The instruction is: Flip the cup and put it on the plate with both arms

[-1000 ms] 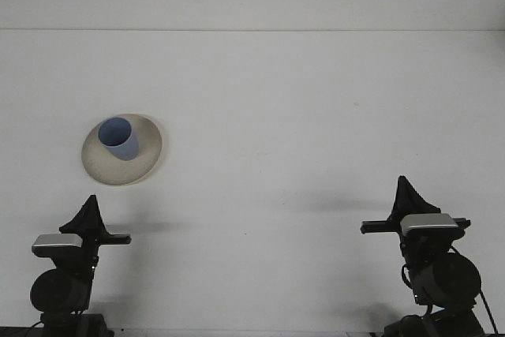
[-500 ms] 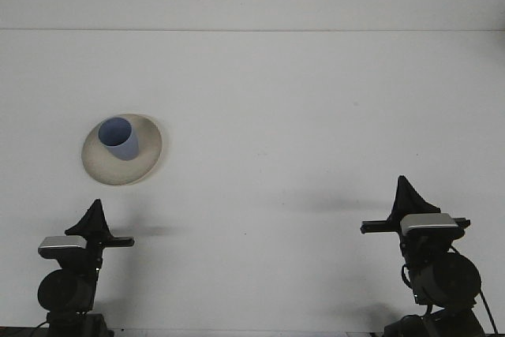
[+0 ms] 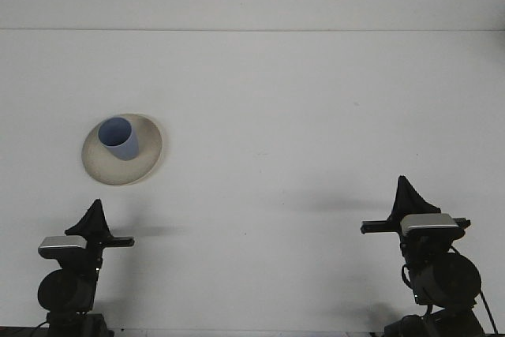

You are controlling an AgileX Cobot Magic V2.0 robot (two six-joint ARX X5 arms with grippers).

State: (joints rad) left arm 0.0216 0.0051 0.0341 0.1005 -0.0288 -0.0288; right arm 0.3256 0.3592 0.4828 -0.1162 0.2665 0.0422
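Note:
A blue cup (image 3: pixel 119 138) stands on the beige plate (image 3: pixel 146 159) at the left of the table, its open mouth facing up. My left gripper (image 3: pixel 96 206) sits near the table's front edge, below the plate and apart from it, fingers together and holding nothing. My right gripper (image 3: pixel 403 183) rests at the front right, far from the cup, also shut and empty.
The white table (image 3: pixel 300 116) runs back to a pale wall. Both arm bases and their wrist cameras stand at the bottom corners of the view.
The left gripper has drawn back slightly toward the front edge and a little to the right. The right arm, cup and plate have not moved.

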